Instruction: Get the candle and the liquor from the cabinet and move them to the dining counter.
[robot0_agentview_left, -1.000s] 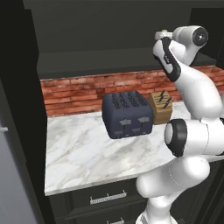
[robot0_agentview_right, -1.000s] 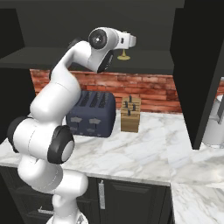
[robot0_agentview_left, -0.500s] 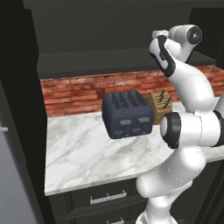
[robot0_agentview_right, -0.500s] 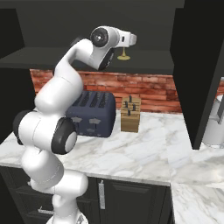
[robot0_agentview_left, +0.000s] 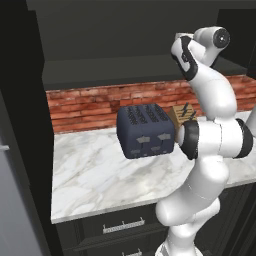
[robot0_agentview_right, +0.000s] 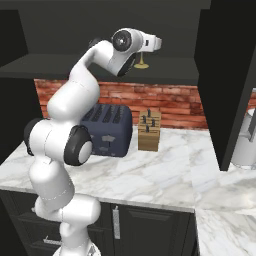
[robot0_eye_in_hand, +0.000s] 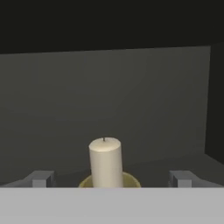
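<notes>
The gripper (robot0_eye_in_hand: 112, 180) is held with its fingertips (robot0_eye_in_hand: 40, 179) spread wide apart, nothing clasped between them. The candle (robot0_eye_in_hand: 106, 162) is seen straight ahead, centred in the gap, upright on the cabinet (robot0_agentview_right: 100, 65) shelf, its long axis vertical and wick uppermost. A straight advance along the hand's axis is judged sufficient before closing. Below stand a toaster (robot0_agentview_right: 107, 131) and knife block (robot0_agentview_right: 149, 130).

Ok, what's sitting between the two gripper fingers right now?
In the hand view the candle stands centred between the spread fingertips, with bare gaps on either side; nothing else lies there, just the dark cabinet interior behind.
</notes>
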